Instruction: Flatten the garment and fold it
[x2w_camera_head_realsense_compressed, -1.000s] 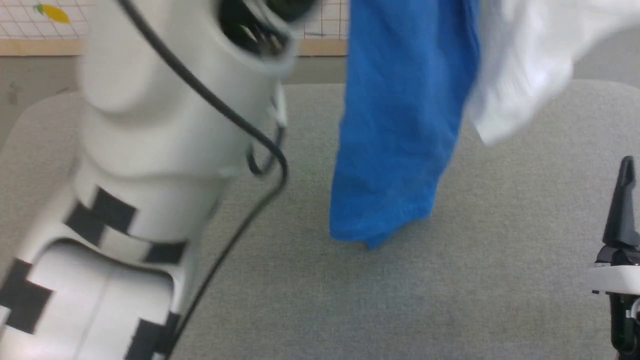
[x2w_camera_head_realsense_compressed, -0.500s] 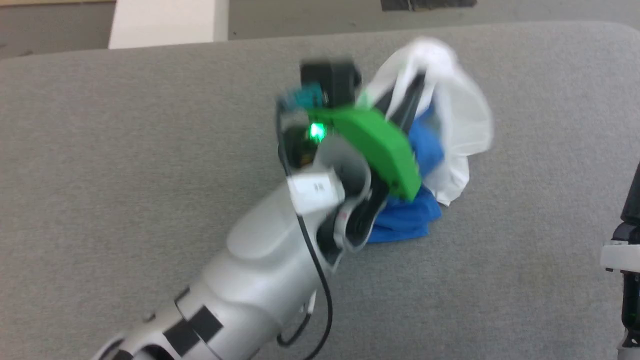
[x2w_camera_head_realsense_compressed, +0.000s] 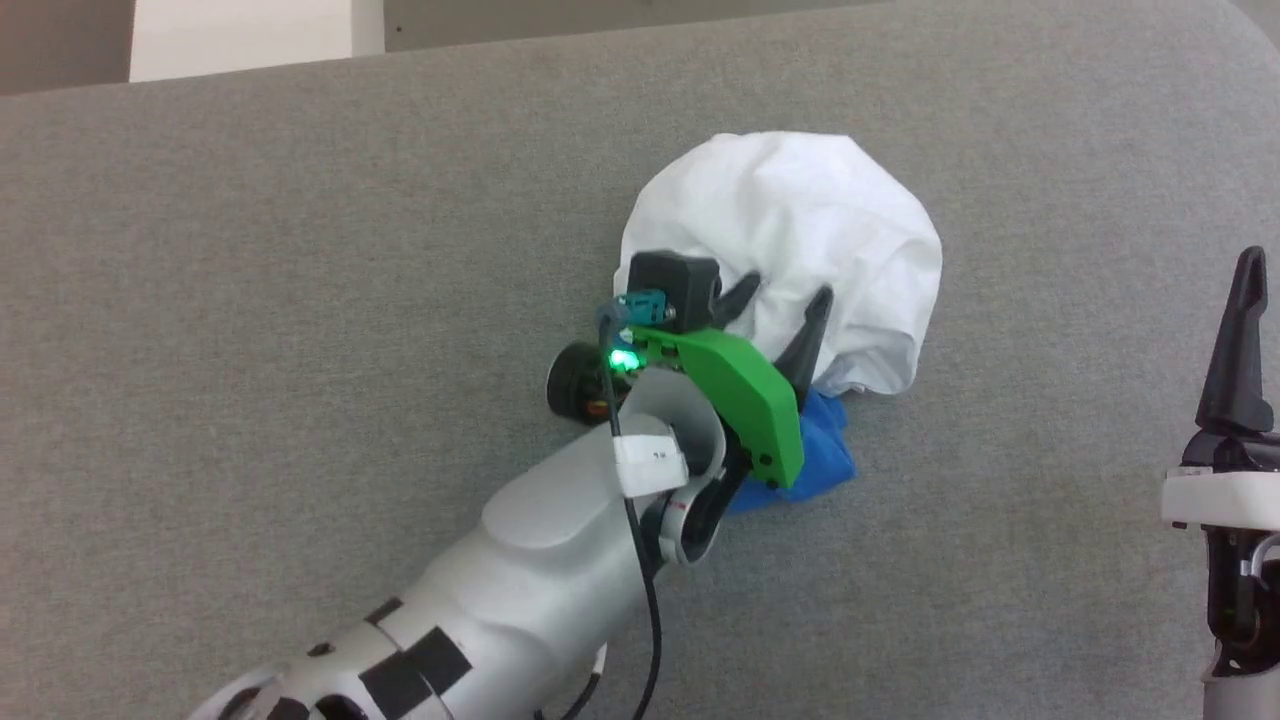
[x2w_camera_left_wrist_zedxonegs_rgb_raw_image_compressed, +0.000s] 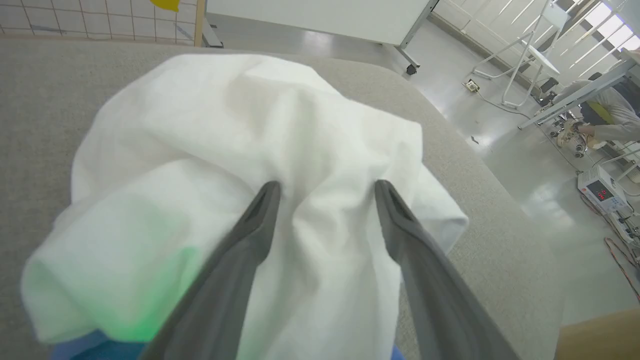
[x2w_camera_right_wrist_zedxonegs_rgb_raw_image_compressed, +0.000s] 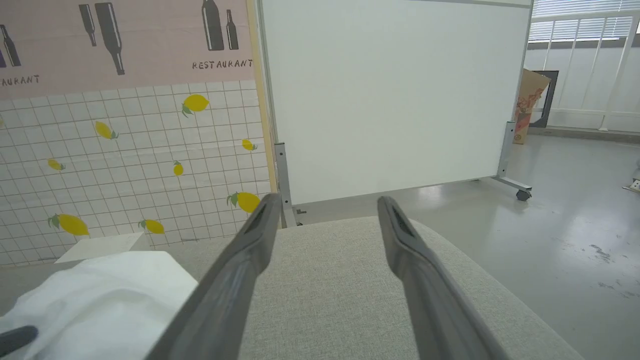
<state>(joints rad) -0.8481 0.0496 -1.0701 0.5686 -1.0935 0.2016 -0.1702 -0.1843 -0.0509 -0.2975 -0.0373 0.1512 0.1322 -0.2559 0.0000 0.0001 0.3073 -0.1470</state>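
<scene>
Under left gripper (jaws apart) lies the garment

Surface: I see a wide table covered in grey woven fabric, taking up nearly the whole head view.
Edges: its far edge runs along the top of the frame and curves down at the upper right; in my right wrist view the same rounded corner shows at lower right.
On it: a soft white jersey garment with a bright blue part, bunched in a rounded heap right of centre in the head view's upper half.
Heap: the white cloth is puffed up and creased, not flat.
Blue part: it pokes out from under the heap's lower edge, lying on the grey fabric.
</scene>
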